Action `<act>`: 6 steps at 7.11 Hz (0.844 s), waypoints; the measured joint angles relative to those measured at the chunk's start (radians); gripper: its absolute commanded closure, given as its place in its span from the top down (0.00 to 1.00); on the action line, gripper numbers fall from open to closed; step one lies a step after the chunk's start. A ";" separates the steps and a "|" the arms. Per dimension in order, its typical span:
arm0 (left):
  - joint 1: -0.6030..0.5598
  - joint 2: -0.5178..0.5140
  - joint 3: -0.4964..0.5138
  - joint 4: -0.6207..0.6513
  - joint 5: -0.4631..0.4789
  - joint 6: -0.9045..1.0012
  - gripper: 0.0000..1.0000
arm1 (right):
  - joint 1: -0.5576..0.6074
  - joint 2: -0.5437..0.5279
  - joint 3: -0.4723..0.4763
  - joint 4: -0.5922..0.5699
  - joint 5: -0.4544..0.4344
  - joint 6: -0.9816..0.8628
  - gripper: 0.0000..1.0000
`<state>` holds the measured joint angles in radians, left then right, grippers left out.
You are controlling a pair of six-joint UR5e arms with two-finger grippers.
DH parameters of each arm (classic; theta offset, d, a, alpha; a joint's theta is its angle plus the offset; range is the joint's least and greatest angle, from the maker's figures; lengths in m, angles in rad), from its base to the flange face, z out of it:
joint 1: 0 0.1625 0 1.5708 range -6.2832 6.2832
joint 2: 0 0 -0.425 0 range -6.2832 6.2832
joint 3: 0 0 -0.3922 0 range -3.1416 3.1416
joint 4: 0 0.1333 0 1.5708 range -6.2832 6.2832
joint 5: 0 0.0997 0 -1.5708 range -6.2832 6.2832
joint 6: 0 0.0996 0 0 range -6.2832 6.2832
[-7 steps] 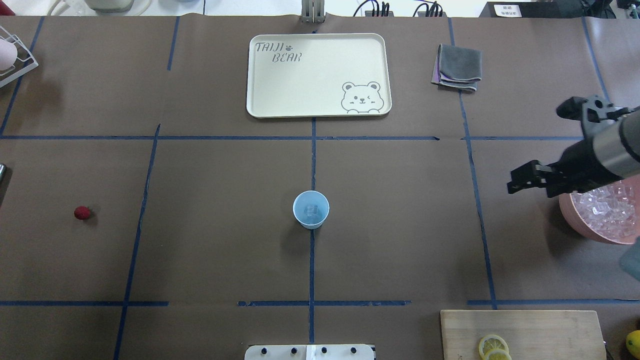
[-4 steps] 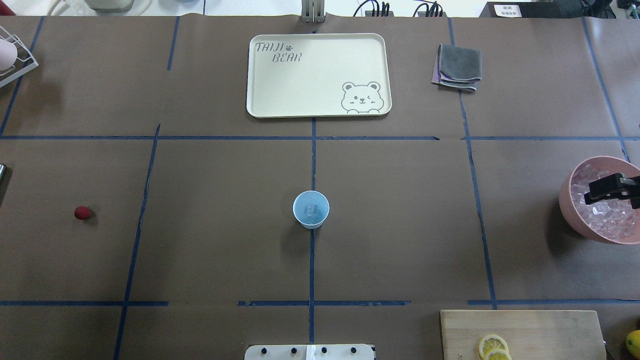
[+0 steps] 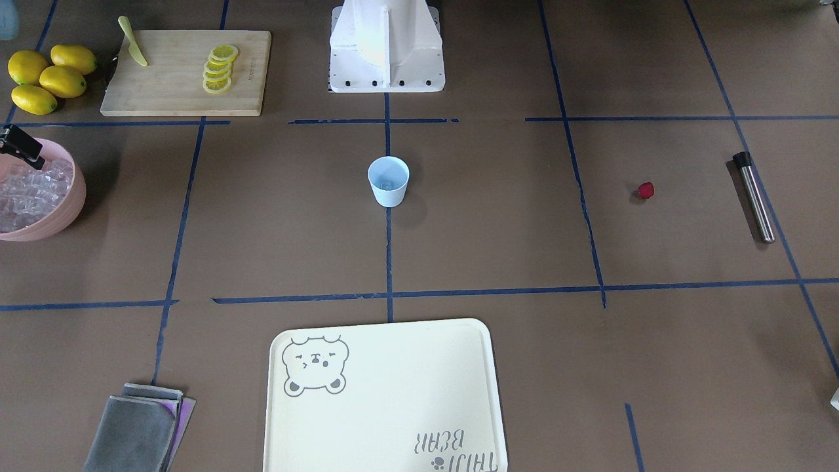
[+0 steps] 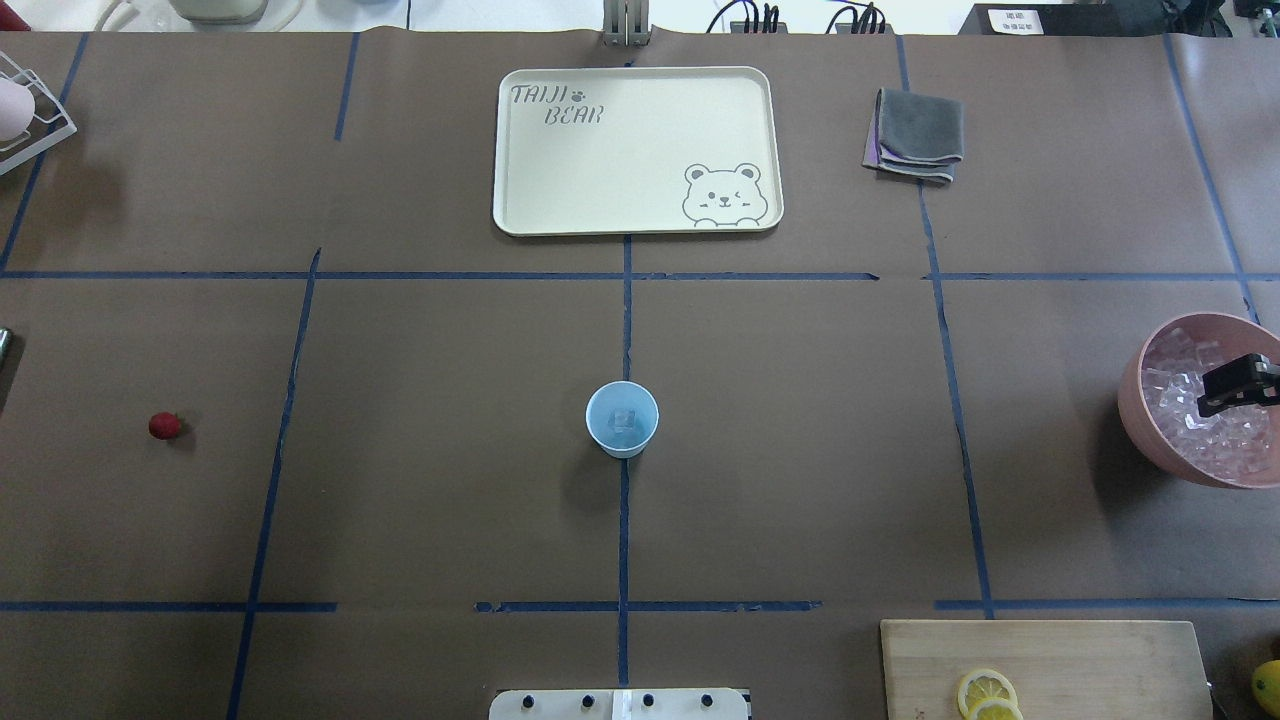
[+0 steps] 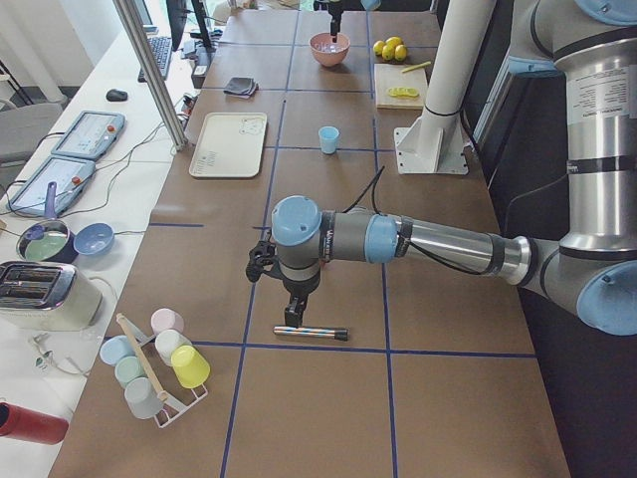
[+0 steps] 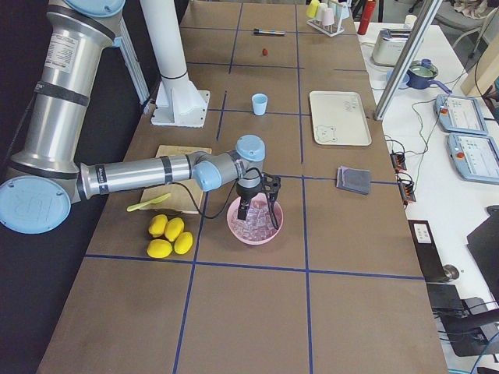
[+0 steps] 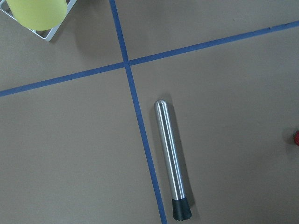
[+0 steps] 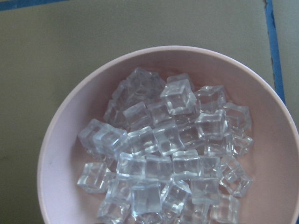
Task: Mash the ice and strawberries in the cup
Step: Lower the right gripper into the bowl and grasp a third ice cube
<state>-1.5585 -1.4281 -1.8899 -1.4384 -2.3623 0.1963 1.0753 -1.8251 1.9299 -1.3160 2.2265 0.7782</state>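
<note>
The light blue cup (image 4: 621, 420) stands upright at the table's middle with one ice cube (image 4: 625, 419) in it. The strawberry (image 4: 164, 426) lies alone far to the left. More ice (image 8: 168, 149) fills the pink bowl (image 4: 1130, 410) at the right edge. My right gripper (image 6: 260, 212) hangs over the bowl with its jaws apart and empty; one finger (image 4: 1235, 383) shows in the overhead view. My left gripper (image 5: 292, 317) hovers above a steel muddler (image 7: 172, 163); it is open.
A cream bear tray (image 4: 640, 150) and a folded grey cloth (image 4: 915, 135) lie at the far side. A cutting board (image 3: 183, 92) with lemon slices, a knife (image 3: 133, 40) and whole lemons (image 3: 46, 78) sit near the robot base (image 3: 387, 46). A cup rack (image 5: 154, 363) stands at the left end.
My right arm has swung right and down from beside the bowl to over the ice, mostly leaving the overhead view. The cup and strawberry have not moved.
</note>
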 measured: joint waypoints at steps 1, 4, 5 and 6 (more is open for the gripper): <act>0.000 0.000 0.000 0.000 0.000 0.000 1.00 | -0.003 0.017 -0.022 0.000 0.001 -0.001 0.92; 0.000 0.001 0.001 0.000 0.000 0.000 1.00 | -0.038 0.044 -0.053 0.001 0.002 -0.007 0.84; 0.000 0.001 0.001 0.000 0.000 0.000 1.00 | -0.046 0.047 -0.059 0.001 0.002 -0.008 0.79; 0.000 0.001 0.000 0.000 0.000 0.000 1.00 | -0.049 0.048 -0.064 0.001 0.002 -0.009 0.77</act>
<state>-1.5588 -1.4271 -1.8897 -1.4382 -2.3623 0.1963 1.0264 -1.7770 1.8663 -1.3155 2.2286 0.7690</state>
